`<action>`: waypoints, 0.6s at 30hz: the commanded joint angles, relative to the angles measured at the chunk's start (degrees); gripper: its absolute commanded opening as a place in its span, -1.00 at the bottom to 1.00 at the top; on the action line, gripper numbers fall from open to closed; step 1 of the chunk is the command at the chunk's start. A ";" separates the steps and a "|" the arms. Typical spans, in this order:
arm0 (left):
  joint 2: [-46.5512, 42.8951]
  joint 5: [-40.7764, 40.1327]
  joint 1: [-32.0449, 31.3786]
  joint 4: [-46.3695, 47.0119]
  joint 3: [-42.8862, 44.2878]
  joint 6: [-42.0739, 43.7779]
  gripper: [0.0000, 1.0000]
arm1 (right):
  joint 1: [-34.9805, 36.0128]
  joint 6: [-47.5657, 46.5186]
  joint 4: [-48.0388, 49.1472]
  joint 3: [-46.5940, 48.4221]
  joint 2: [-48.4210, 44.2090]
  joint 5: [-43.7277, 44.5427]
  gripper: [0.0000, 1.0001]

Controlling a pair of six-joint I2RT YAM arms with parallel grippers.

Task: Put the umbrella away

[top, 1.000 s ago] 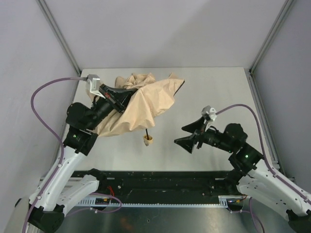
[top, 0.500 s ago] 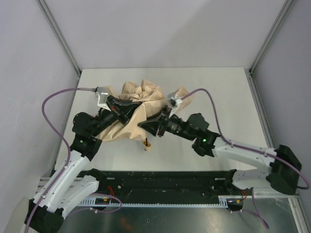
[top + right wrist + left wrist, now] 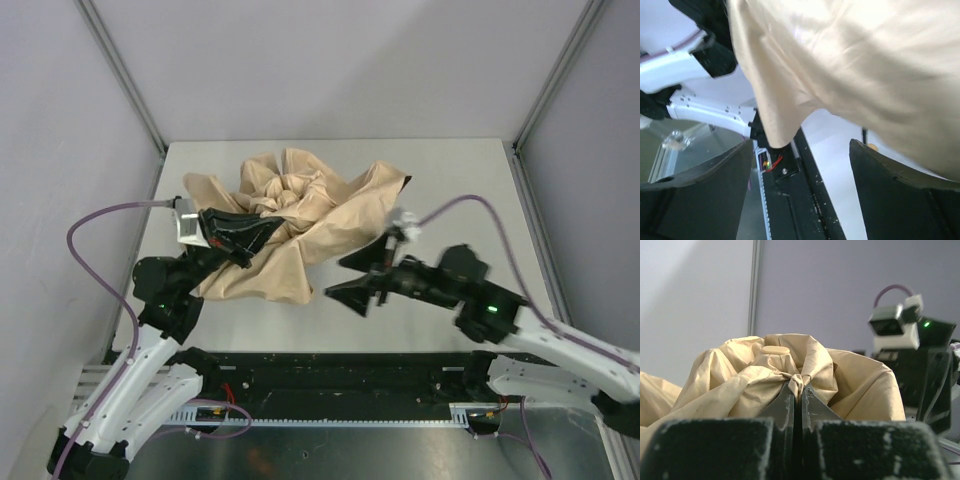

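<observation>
The umbrella (image 3: 320, 215) lies as a crumpled beige canopy over the left middle of the white table (image 3: 460, 190). My left gripper (image 3: 260, 234) is shut on a pinch of canopy fabric near the umbrella's top cap (image 3: 776, 349), with the bunched cloth caught between the left gripper's (image 3: 801, 386) tips. My right gripper (image 3: 338, 277) stands open just right of the canopy's near edge, nothing in it. In the right wrist view the fabric (image 3: 855, 60) hangs above the open right gripper (image 3: 800, 167), and a sliver of black shaft (image 3: 864, 135) shows beneath it.
A black rail (image 3: 330, 372) runs along the table's near edge between the arm bases. Grey walls and metal frame posts (image 3: 120, 70) close in the sides and back. The right arm's wrist camera (image 3: 895, 325) shows beyond the canopy.
My right gripper has drawn back from the canopy toward the near right and is still wide open. The canopy has spread wider, hiding the handle in the top view. The left gripper kept its pinch, shifting toward the near edge.
</observation>
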 commanded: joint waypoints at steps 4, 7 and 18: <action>-0.53 2.30 -0.58 6.99 -0.08 3.95 -1.00 | -3.96 -0.72 -25.70 3.74 -19.56 25.57 0.76; -2.32 1.86 -0.62 7.63 -1.48 3.82 -1.00 | -6.59 5.95 -29.28 4.88 -22.38 39.41 0.90; -6.47 11.19 -0.60 10.29 -3.61 7.11 -1.00 | -37.74 29.56 -21.82 4.51 -12.31 0.05 0.98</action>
